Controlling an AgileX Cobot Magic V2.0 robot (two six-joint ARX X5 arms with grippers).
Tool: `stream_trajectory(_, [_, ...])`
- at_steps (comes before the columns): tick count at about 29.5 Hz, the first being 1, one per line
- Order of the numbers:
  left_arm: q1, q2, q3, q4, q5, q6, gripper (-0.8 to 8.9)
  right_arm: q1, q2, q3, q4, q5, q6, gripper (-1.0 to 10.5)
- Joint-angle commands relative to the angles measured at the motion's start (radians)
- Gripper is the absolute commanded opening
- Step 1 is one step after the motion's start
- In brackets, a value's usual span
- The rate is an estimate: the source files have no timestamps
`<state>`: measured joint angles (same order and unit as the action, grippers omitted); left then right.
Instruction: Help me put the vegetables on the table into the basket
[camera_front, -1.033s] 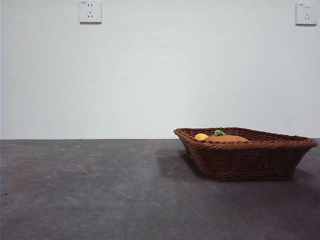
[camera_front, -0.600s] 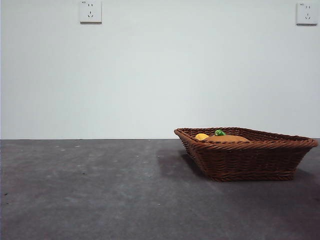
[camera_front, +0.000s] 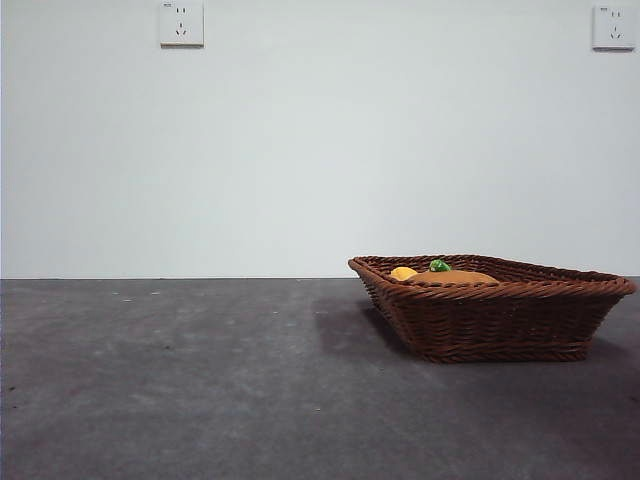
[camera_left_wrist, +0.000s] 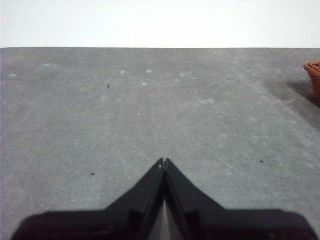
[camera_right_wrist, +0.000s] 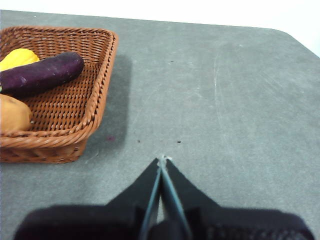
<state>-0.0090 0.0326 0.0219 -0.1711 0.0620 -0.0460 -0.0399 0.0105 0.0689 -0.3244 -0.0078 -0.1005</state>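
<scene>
White wall (camera_front: 320, 150) behind; two white power sockets (camera_front: 181, 23) (camera_front: 612, 27) high on wall.

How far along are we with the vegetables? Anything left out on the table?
Looks finished. The potato, yellow piece and eggplant all lie inside the basket. Nothing is in hand: the left gripper and right gripper are both shut on nothing, over bare table, the right one beside the basket. No vegetable shows on the table in any view, so nothing appears left to pick.
</scene>
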Motion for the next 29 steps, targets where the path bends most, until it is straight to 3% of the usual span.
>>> stream_trajectory(1, [0.003,0.000,-0.013,0.005,-0.003,-0.003,-0.03,-0.001,-0.003,-0.008,0.007,0.000,0.011,0.0])
stream_trajectory(5, [0.003,0.001,-0.013,0.006,-0.003,-0.003,-0.03,-0.002,-0.003,-0.054,0.154,0.000,0.011,0.0])
stream_trajectory(29, [0.003,0.003,-0.013,0.005,-0.003,-0.003,-0.03,-0.002,-0.003,-0.054,0.144,0.001,0.011,0.0])
